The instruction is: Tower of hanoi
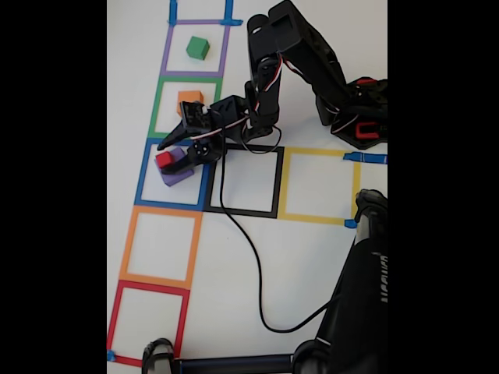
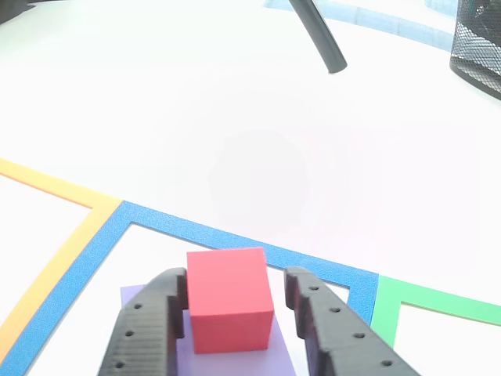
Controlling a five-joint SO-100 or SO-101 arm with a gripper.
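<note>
A red cube sits on top of the purple cube inside the blue tape square. My gripper reaches in from the right and straddles the red cube. In the other view the red cube rests on the purple cube between my fingers; the left finger is against it and a narrow gap shows on the right, so my gripper is open. The orange cube stands in the green tape square, partly behind my gripper. The green cube lies in the purple tape square.
Orange and red tape squares lie below the blue one; black and yellow squares lie to its right. A black cable crosses the table. The arm base is at right, and a dark stand at bottom right.
</note>
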